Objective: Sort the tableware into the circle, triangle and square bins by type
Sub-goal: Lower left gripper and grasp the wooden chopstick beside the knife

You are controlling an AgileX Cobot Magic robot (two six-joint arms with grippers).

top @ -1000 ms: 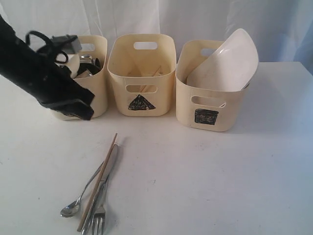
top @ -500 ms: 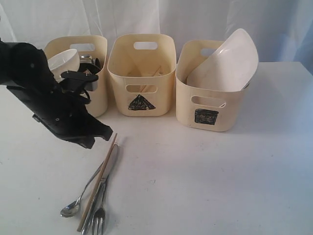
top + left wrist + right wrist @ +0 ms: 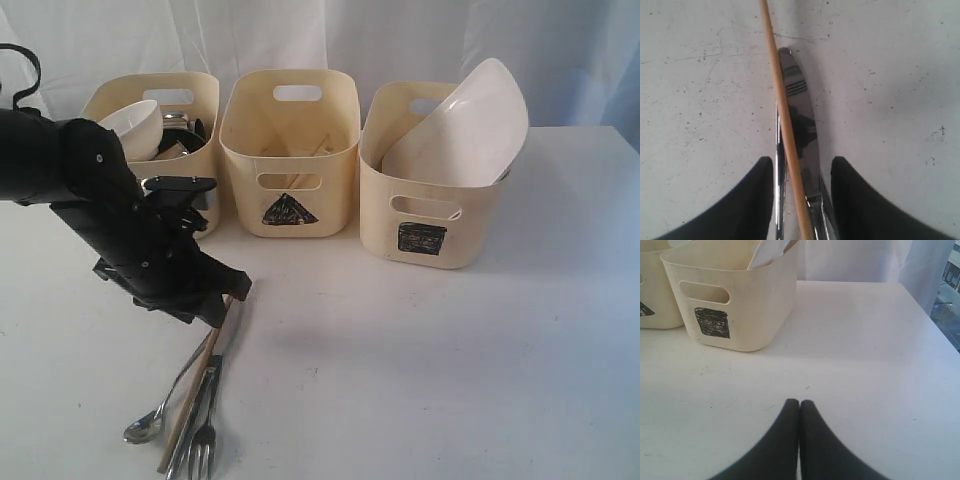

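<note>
Bench (image 3: 450,380): white, bins along the back.
Square bin (image 3: 430,215): rightmost, white plate (image 3: 470,125) leaning inside.
Left tool (image 3: 802,165): spread apart, a finger either side of knife (image 3: 802,125) and chopstick (image 3: 777,75).
Right tool (image 3: 799,402): pinched together, empty.
Fork (image 3: 204,440), spoon (image 3: 145,428): beside the knife.

The tabletop (image 3: 450,380) lies open from 2 to 6 o'clock. Three bins wall off the far side: a crowded bin (image 3: 213,140) at 10, the triangle bin (image 3: 290,150) at 12, and the square bin (image 3: 430,215) at 1, its tilted plate (image 3: 465,125) jutting up. At 8 o'clock the left arm (image 3: 120,220) covers the cutlery (image 3: 205,440).
</note>
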